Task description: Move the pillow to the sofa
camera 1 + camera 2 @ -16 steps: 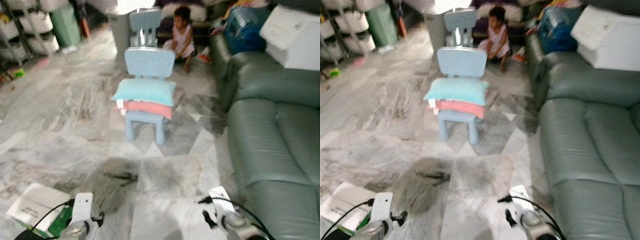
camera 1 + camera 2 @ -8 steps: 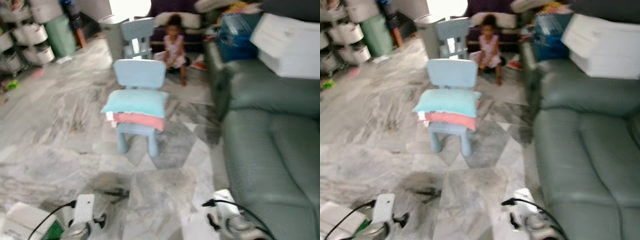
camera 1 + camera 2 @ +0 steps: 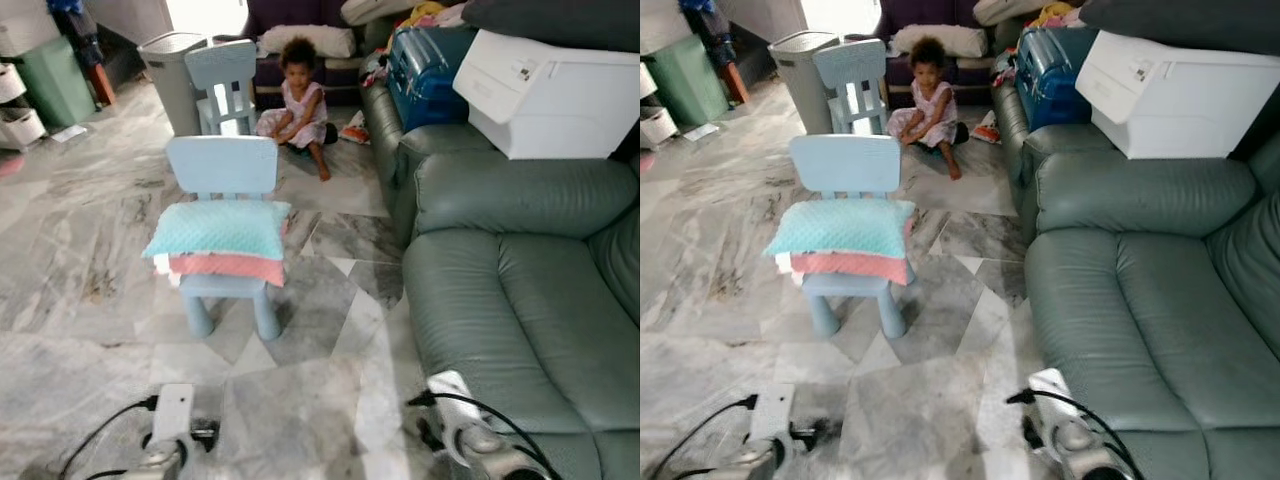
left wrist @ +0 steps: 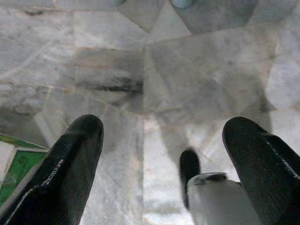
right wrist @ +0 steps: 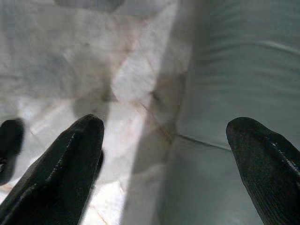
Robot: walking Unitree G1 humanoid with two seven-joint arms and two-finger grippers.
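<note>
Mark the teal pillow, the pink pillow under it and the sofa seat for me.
teal pillow [image 3: 218, 229], left eye view, middle of its top face.
pink pillow [image 3: 228, 267], left eye view, its front edge.
sofa [image 3: 520, 305], left eye view, bare seat cushion.

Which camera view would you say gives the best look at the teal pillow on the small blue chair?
The left eye view shows the teal pillow best, whole and sharp atop a pink pillow on the blue chair. The right eye view shows much the same. The wrist views look at marble floor and sofa instead.
</note>
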